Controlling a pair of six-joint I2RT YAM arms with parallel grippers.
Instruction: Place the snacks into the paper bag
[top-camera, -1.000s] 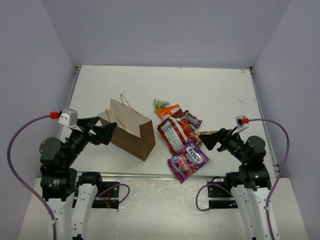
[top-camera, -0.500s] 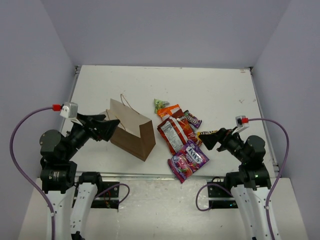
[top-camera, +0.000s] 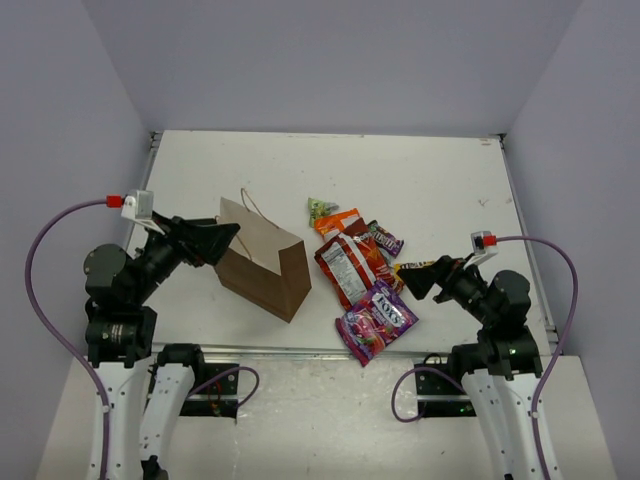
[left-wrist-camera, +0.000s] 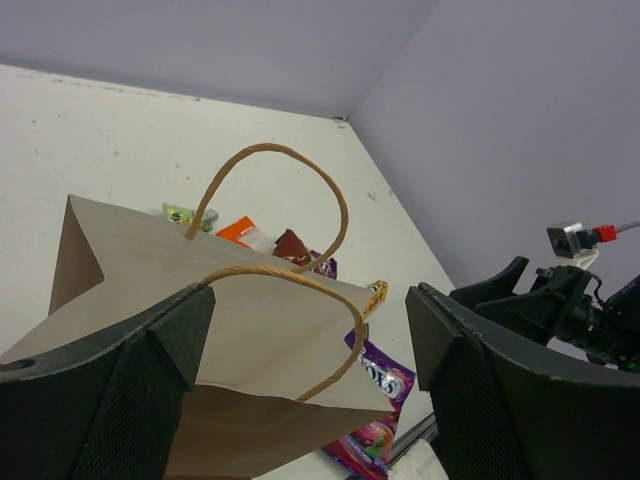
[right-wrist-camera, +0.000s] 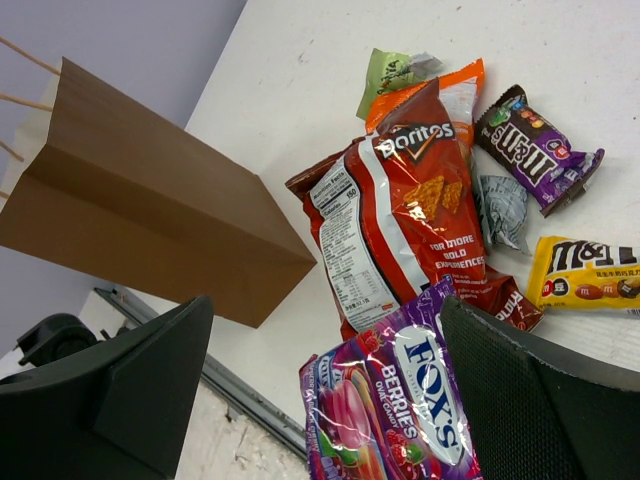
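Here, snacks (top-camera: 352, 266) lie beside the paper bag (top-camera: 262, 262).

Between my black fingers (right-wrist-camera: 110, 400) I see a plain brown paper bag (right-wrist-camera: 150, 220), a red chip bag (right-wrist-camera: 420, 220) with a white label, a purple-pink candy packet (right-wrist-camera: 390, 410) and a yellow packet (right-wrist-camera: 585, 275).

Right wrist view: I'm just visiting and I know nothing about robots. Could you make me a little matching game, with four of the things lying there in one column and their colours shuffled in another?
Things
1. Doritos bag
2. Fox's bag
3. paper bag
4. farthest-back small packet

Colours
A. purple-pink
B. green
C. red
D. brown

Pairs: 1-C, 2-A, 3-D, 4-B
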